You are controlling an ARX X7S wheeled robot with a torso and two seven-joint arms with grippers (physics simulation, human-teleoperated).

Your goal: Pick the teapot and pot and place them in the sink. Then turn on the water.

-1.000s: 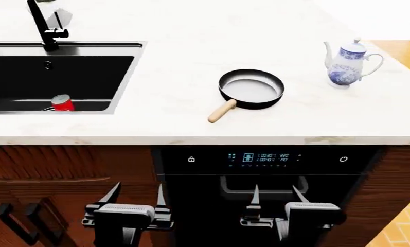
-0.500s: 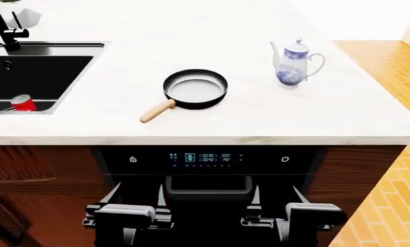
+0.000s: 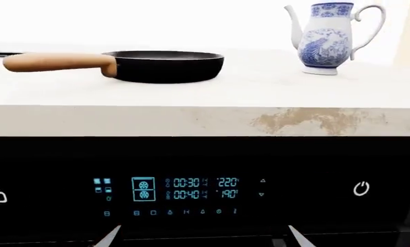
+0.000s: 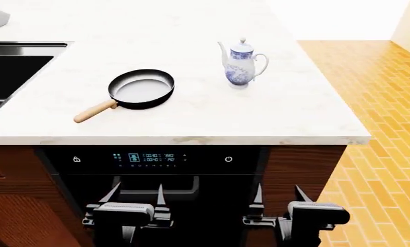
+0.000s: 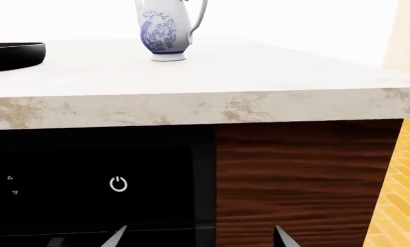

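Both the left gripper [image 4: 135, 199] and right gripper [image 4: 279, 199] hang low before the oven, fingers spread, empty. The teapot [image 4: 243, 64] stands at one o'clock on the counter, the frying pan [image 4: 140, 88] at eleven. Best to raise the arms first, then approach the teapot's body squarely.

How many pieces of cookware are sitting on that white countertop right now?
2. A black frying pan with a wooden handle lies toward the sink side, and a white-and-blue porcelain teapot stands upright farther right. The view cuts off the counter's left end, so more may be hidden.
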